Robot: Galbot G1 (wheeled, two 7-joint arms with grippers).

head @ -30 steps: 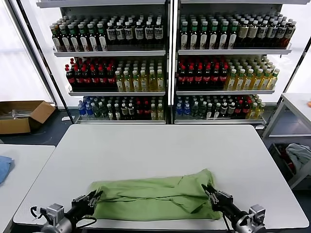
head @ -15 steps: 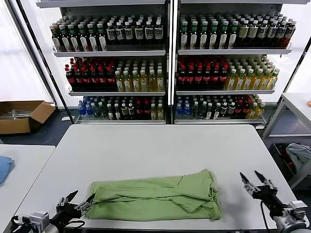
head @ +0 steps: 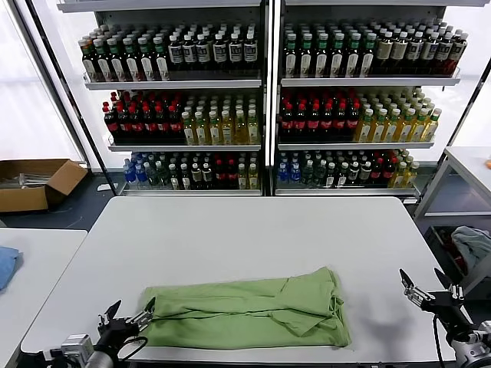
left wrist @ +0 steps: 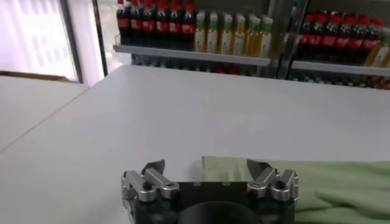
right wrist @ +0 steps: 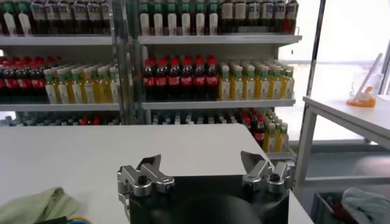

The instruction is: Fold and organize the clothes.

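Stocked bottle shelves (head: 265,100) back the worktop (head: 230,238), where the shirt (head: 245,310) lies folded lengthwise. Left pincer (head: 126,317) and right pincer (head: 428,287) are open and empty; the next fold likely needs fresh grips.

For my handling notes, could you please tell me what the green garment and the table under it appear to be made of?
Light green folded shirt: soft matte woven fabric, probably cotton, judging by its limp creases. Large white table: hard, smooth surface with faint sheen, likely laminate or painted board; uncertain.

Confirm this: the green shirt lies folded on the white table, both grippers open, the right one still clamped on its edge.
Not quite. In the head view the right gripper is open and clear of the green shirt, off toward the white table edge. The left gripper is open too.
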